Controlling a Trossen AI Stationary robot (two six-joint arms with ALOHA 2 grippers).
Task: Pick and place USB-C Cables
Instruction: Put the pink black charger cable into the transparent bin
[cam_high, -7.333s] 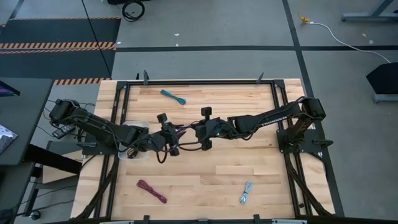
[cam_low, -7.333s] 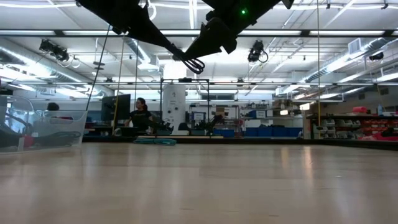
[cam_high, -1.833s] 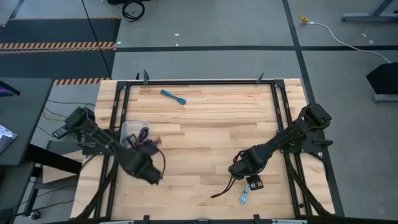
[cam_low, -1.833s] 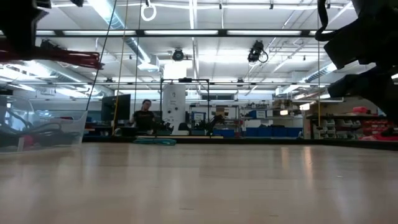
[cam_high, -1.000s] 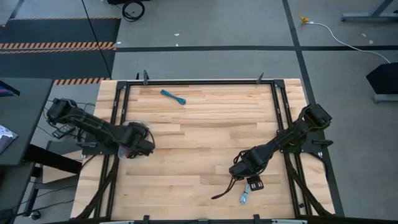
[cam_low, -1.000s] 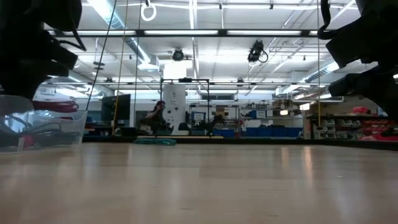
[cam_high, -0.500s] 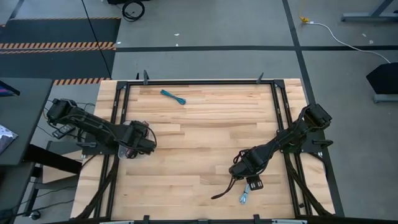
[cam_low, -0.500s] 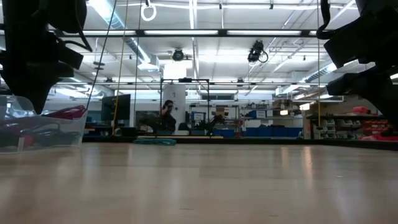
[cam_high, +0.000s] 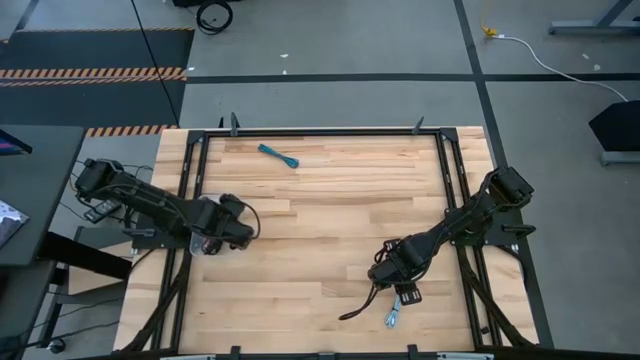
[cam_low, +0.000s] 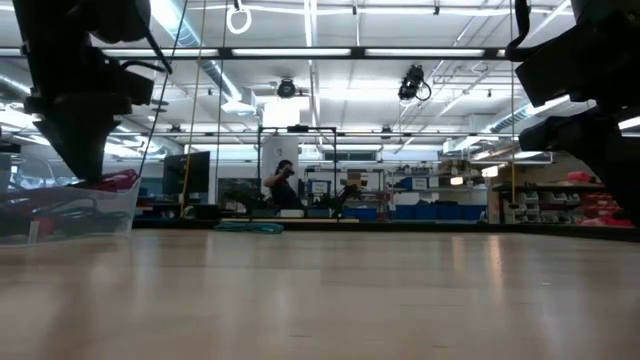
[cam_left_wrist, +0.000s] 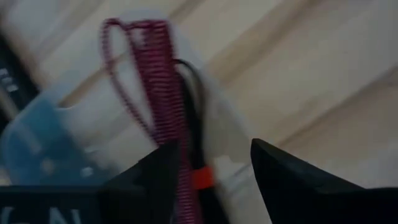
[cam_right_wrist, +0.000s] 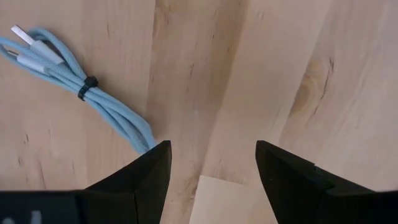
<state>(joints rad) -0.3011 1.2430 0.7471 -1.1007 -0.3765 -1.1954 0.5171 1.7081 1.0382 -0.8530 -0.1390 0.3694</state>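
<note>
My left gripper hangs open just over the clear tub at the table's left edge. In the left wrist view a maroon cable lies in the tub beside a black-and-red one, and my open fingers stand above them. My right gripper is open above the wood near the front right. The pale blue-grey cable lies flat on the table just off to one side of it. A teal cable lies on the table near the far edge.
A black metal frame runs round the table top. The tub stands at the left in the low view, the maroon cable showing through its wall. A person moves in the room far behind the table.
My left gripper has let go of the maroon cable, which has dropped from below the fingers into the tub and lies there. The gripper has come down and shifted toward the table's left edge.
</note>
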